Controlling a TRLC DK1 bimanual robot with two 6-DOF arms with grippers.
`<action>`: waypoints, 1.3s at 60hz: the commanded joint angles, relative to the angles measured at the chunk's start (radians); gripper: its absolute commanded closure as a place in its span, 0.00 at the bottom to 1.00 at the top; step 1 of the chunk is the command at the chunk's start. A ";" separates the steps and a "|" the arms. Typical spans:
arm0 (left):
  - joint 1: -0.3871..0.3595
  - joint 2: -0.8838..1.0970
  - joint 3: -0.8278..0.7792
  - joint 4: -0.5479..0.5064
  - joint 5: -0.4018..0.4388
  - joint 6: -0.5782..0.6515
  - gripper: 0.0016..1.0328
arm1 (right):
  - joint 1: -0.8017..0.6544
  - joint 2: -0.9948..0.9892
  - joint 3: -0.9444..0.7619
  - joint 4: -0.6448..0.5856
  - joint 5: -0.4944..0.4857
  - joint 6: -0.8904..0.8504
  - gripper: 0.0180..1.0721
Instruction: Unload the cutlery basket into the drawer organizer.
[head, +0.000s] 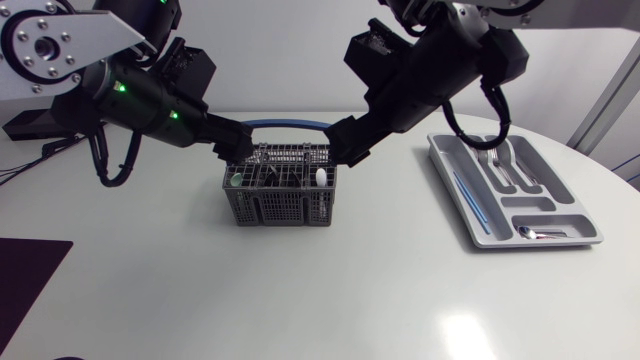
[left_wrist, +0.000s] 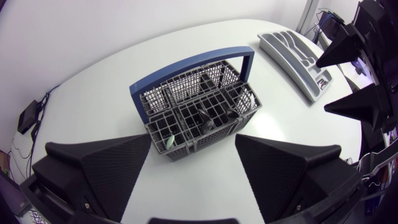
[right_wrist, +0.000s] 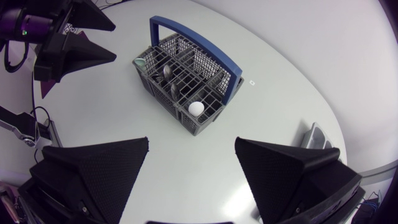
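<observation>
Hovering over the basket (head: 278, 190), one at each end, both arms are seen to carry nothing. The left gripper (left_wrist: 194, 146) is held with its fingers wide apart, and the right gripper (right_wrist: 191, 144) is spread likewise, above the end where a white round-ended piece (head: 321, 177) stands. The basket is set upright near the middle of the worktop (head: 300, 290), its blue handle (head: 285, 124) raised, with dark cutlery (head: 275, 178) standing in its middle cells. The organizer (head: 548, 214) lies well apart on the right, with forks (head: 505, 170) and a spoon (head: 535, 233) already laid in it. The step in hand is judged to be the grasp of the next piece. A descent into one cell is called for, kept clear of the handle and of the other arm, with the fingers narrowed to take a single piece between the wire walls.
</observation>
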 joint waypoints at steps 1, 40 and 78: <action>0.001 0.035 0.029 0.005 0.006 -0.018 0.08 | 0.020 0.035 0.031 -0.025 0.012 0.023 0.05; 0.118 0.170 0.099 -0.038 0.000 0.146 0.10 | 0.043 0.097 0.048 -0.051 0.030 0.023 0.05; 0.110 0.257 0.179 -0.153 -0.068 0.212 0.13 | 0.046 0.129 0.032 -0.048 0.033 0.016 0.05</action>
